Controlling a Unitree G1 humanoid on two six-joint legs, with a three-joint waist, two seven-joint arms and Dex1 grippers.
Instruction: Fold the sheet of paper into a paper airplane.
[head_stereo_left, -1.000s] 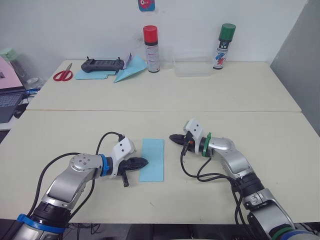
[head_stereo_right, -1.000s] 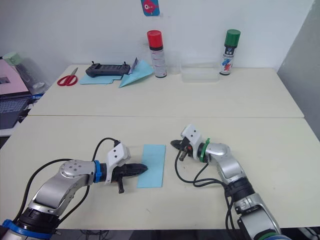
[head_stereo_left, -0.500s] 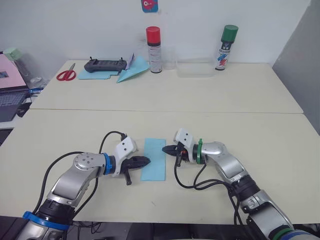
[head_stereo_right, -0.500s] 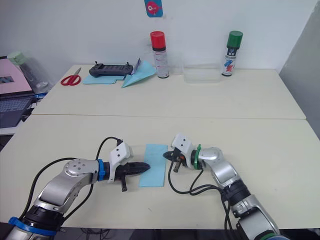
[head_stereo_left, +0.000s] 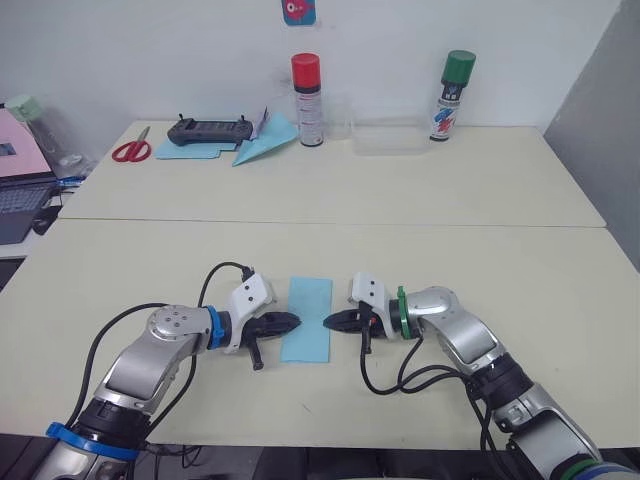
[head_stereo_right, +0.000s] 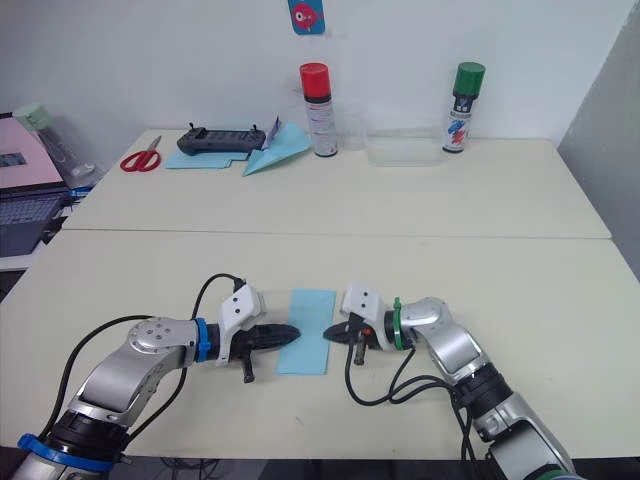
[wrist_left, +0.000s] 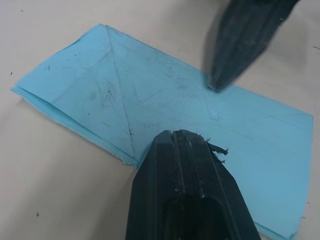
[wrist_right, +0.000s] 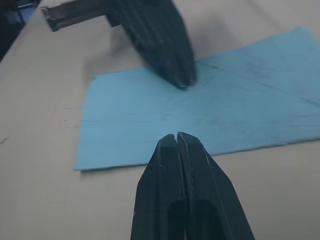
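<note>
A: Where's the sheet of paper (head_stereo_left: 306, 318) right now?

B: Flat on the near surface (head_stereo_left: 420, 240), between the two arms. It's folded in half lengthwise into a narrow blue strip, with old crease lines running across it. Nothing like a paper airplane yet; no nose, no wings.

A: And the grippers?

B: The left gripper (head_stereo_left: 289, 322) lies low on the surface, its tip on the strip's left long edge. The jaws are pressed together and hold nothing. The right gripper (head_stereo_left: 331, 323) comes in from the other side, its tip at the right long edge, jaws likewise closed and empty. In the left wrist view its dark tip hangs just over the paper; whether it touches, I can't tell.

A: So which step is this?

B: Early, I'd judge. The halving fold looks made, and both tips seem placed to pin or flatten the strip before the corner folds that form the nose.

A: What does the next move call for?

B: One tip has to hold the strip still while the other works under a corner and turns it over along the diagonal crease. Thin paper lying flat is awkward to lift, so those jaws would need to part a little and slide in at the edge. Push too hard and the strip may skate across the surface or buckle instead of folding

A: Anything else on there?

B: Far side only: a finished blue dart (head_stereo_left: 262, 143), scissors (head_stereo_left: 127, 150), two spray cans (head_stereo_left: 307, 85), well apart from the work
</note>
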